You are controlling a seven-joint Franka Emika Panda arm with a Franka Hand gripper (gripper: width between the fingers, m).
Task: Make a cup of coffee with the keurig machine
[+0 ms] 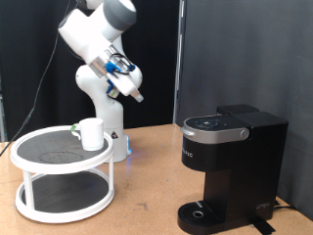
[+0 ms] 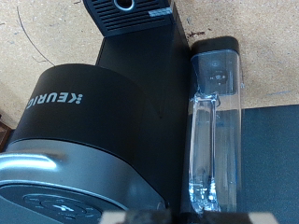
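Gripper point(image 1: 137, 95) hangs in open air above the tabletop point(image 1: 147, 181), between the white two-tier stand point(image 1: 64, 176) at the exterior view's left and the keurig machine point(image 1: 230, 166) at its right; bare tabletop lies between those two. The cup point(image 1: 91, 133) stands on the stand's upper tier, open from above. Machine lid is down; in the wrist view the clear water tank point(image 2: 213, 131) flanks the machine body.
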